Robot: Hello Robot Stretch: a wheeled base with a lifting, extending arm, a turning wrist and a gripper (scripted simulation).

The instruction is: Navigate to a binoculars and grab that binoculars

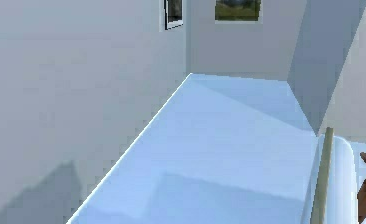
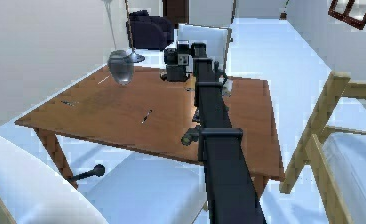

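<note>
The dark arm [image 2: 216,130] reaches out over a brown wooden table [image 2: 111,115] in the arm side view. At its far end are the two white squares, and left of them the gripper [image 2: 173,68]. Its dark body stands low above the table's far edge, with a dark blob at or behind the fingers. I cannot make out that blob as binoculars, and I cannot tell whether the gripper holds anything. A small dark object [image 2: 191,138] lies on the table against the arm's left side.
A clear glass vessel [image 2: 121,66] and thin pen-like things [image 2: 146,117] are on the table. White chairs stand at the far side [image 2: 213,38] and near left [image 2: 31,185]. A wooden frame [image 2: 321,130] stands right. In the forward view, pale floor [image 1: 221,130] runs between grey walls with pictures [image 1: 238,10].
</note>
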